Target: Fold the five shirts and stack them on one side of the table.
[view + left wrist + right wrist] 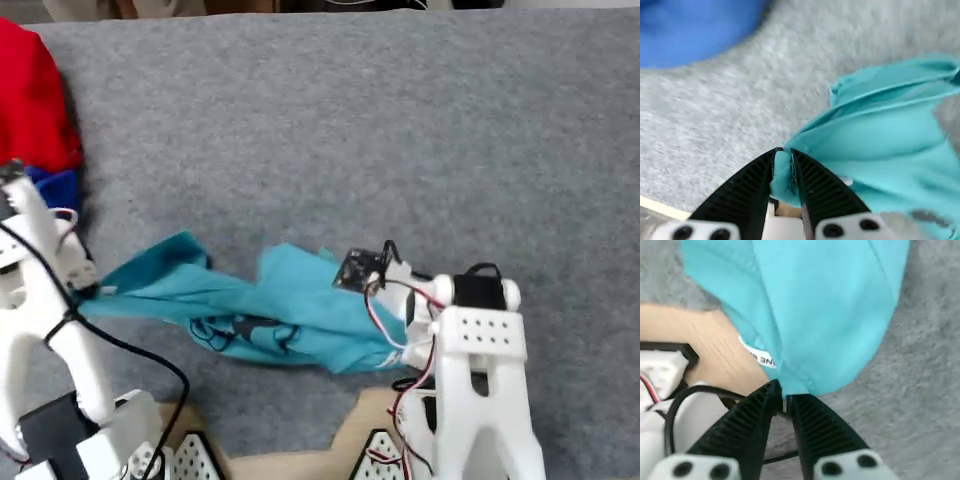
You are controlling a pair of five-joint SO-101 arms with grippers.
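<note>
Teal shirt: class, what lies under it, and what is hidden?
The teal shirt lies crumpled on the grey felt, which shows all around it. The left tool and right tool each pinch an end. Whatever sits beneath its folds is covered.

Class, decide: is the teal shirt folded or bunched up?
Bunched up: the teal shirt lies in uneven ridges, ends pinched by the left gripper and right gripper.

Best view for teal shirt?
High view: the teal shirt shows whole, crumpled lengthwise. Left wrist view has a corner pinched in the left tool; right wrist view, a hem in the right tool.
</note>
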